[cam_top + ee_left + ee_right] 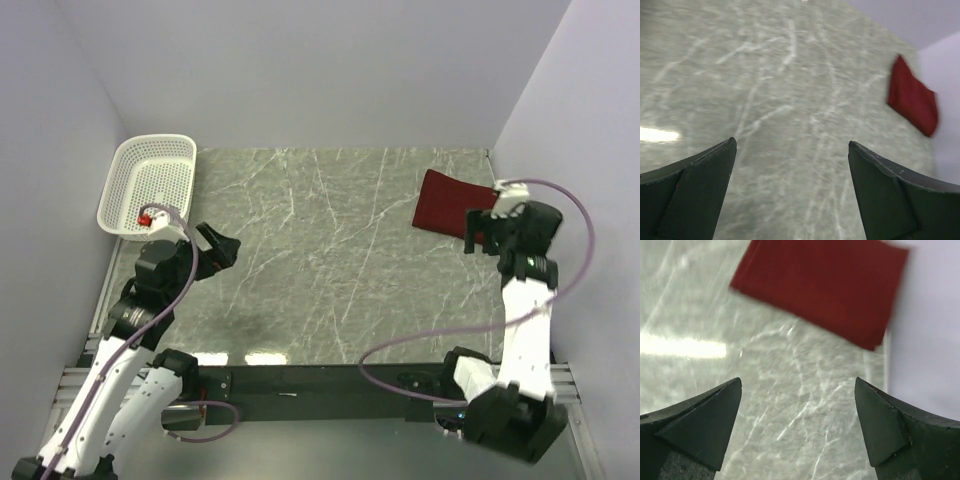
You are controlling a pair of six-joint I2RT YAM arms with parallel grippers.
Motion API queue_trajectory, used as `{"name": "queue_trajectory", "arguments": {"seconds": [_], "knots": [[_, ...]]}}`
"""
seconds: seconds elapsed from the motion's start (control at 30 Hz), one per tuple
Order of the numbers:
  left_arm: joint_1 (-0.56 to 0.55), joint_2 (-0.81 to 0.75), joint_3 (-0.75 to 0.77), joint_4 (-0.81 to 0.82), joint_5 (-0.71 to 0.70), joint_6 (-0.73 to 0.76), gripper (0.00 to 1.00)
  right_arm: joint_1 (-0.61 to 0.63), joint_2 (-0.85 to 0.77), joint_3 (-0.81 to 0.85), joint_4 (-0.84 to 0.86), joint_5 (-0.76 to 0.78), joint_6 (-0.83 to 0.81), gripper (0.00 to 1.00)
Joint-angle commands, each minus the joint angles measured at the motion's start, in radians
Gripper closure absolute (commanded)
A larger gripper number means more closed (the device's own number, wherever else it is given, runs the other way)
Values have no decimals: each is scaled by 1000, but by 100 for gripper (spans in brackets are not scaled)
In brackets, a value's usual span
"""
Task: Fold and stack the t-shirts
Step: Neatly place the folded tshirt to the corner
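On table [330, 250], far R, folded t-shirt [825, 287] lies flat; R claw [797, 382] open beside.

Marble tbl [330, 270] w/ folded t-shirt [447, 205]

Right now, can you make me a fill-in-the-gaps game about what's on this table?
The folded dark red cloth t-shirt lies at the far ____ corner of the grey marbled table. The white perforated plastic basket sits at its far ____ corner. The left arm's black fingers and the right arm's black fingers are ____, holding nothing.
Missing words: right, left, open.
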Motion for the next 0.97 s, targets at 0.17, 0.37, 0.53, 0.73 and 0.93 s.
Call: {"name": "queue_trajectory", "arguments": {"seconds": [0.17, 0.37, 0.53, 0.73, 0.93], "knots": [[38, 94, 124, -35, -182, 103, 1, -170, -271, -9, 35, -137, 305, 0], [55, 60, 151, -54, -104, 162, 1, -168, -297, -17, 24, -24, 375, 0], [55, -9, 155, -89, -72, 186, 1, -170, -366, -35, 49, 6, 362, 0], [55, -36, 150, -90, -58, 179, 1, -168, -403, -44, 50, 36, 415, 0], [55, -32, 132, -72, -17, 173, 1, -168, -417, -60, 47, 17, 389, 0]]}}
